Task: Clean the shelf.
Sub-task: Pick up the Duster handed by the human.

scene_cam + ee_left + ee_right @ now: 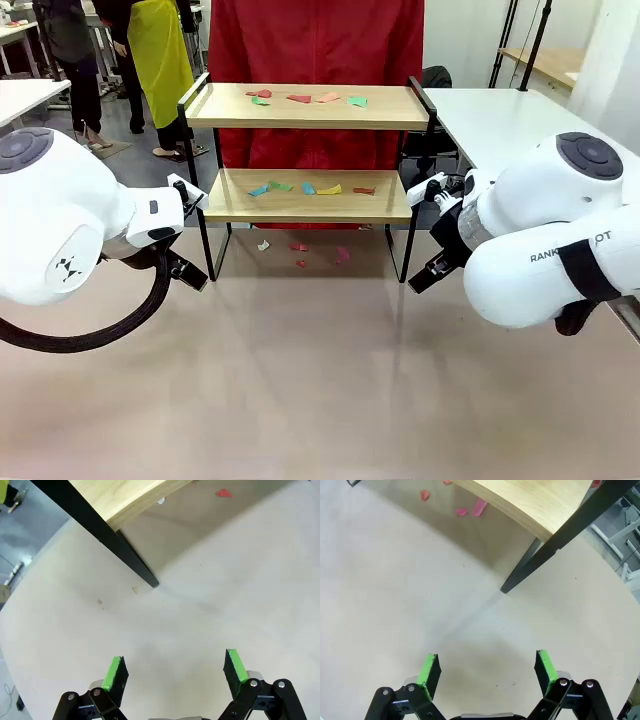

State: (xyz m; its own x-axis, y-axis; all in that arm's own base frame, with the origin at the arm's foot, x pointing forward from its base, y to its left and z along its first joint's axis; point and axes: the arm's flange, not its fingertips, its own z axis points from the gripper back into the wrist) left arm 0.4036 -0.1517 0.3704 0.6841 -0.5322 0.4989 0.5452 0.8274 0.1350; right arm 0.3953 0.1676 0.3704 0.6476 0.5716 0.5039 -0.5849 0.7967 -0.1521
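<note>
Found shelf [230, 205] standing at far middle of table [320, 380], paper scraps [300, 98] on 2 boards and underneath. Saw left gripper [174, 667] and right gripper [487, 667] spread wide, empty, low beside its front legs. Needed, probably, gentle sweeps along boards, clear of rails.

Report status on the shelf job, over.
Left pincer open, empty. Right pincer likewise. Shelf uncleaned: scraps on both boards, more on table beneath. Person in red close behind it.

Shelf [135, 495], mostly beyond left wrist view's top edge (one leg [125, 552])
</note>
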